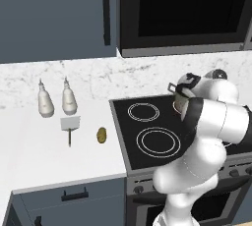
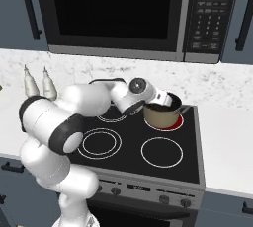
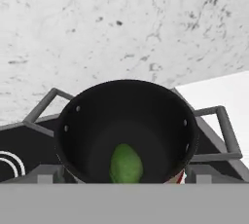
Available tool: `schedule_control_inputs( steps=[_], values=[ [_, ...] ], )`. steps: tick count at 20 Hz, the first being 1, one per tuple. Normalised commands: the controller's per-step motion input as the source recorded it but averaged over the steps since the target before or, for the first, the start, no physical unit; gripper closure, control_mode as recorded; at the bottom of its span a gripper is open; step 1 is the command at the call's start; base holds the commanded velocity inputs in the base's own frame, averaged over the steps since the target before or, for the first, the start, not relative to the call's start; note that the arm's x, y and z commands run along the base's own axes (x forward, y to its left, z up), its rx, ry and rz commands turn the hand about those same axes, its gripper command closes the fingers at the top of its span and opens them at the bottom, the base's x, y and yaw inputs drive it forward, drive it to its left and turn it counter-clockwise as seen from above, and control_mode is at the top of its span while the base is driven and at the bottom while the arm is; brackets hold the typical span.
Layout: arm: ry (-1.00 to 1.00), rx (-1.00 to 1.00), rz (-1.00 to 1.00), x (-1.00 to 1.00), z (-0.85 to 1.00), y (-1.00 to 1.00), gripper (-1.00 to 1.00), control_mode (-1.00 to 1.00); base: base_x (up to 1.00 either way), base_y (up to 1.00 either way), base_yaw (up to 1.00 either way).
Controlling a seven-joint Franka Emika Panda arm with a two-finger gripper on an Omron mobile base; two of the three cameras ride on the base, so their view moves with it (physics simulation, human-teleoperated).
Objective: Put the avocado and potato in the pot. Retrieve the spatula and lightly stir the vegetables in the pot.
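A: Where was the small round dark green avocado at that point?

B: It lay on the dark floor inside the short round tan pot with two grey side handles, which stood on the back right burner of the black glass stovetop. Nothing gripped it.

A: And the two-finger gripper?

B: It hung just over the pot's rim, jaws spread wide and holding nothing. I judged it sat that low and centred so the fruit would land inside rather than bounce off the rim.

A: The rest of the task's things?

B: The small oval tan-yellow potato rested on the white marble counter left of the stove, apart from the pot. Just beside it lay the spatula with its flat pale grey blade and thin dark handle, blade pointing toward two white bottles near the wall.

A: So how far along?

B: By my reckoning, one vegetable of two was in. The potato looked the natural next pick, being nearest the stove edge; the spatula would wait until both were in the pot.
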Motion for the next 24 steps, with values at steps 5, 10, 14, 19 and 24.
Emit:
schedule_control_inputs(
  steps=[5,10,14,19,24],
  values=[
    [0.0,0.0,0.0,-0.75,0.65,0.94,-1.0,-1.0,0.0,0.0,0.0],
    [0.04,0.0,0.0,-0.76,0.72,1.0,-1.0,-1.0,0.0,0.0,0.0],
    [0.17,0.04,0.05,-0.63,0.68,1.0,-1.0,-1.0,0.0,0.0,0.0],
    [0.27,0.1,0.1,-0.44,0.23,1.0,-1.0,-1.0,0.0,0.0,0.0],
    [0.31,0.09,0.08,-0.17,0.0,1.0,-1.0,-1.0,0.0,0.0,0.0]
  ],
)
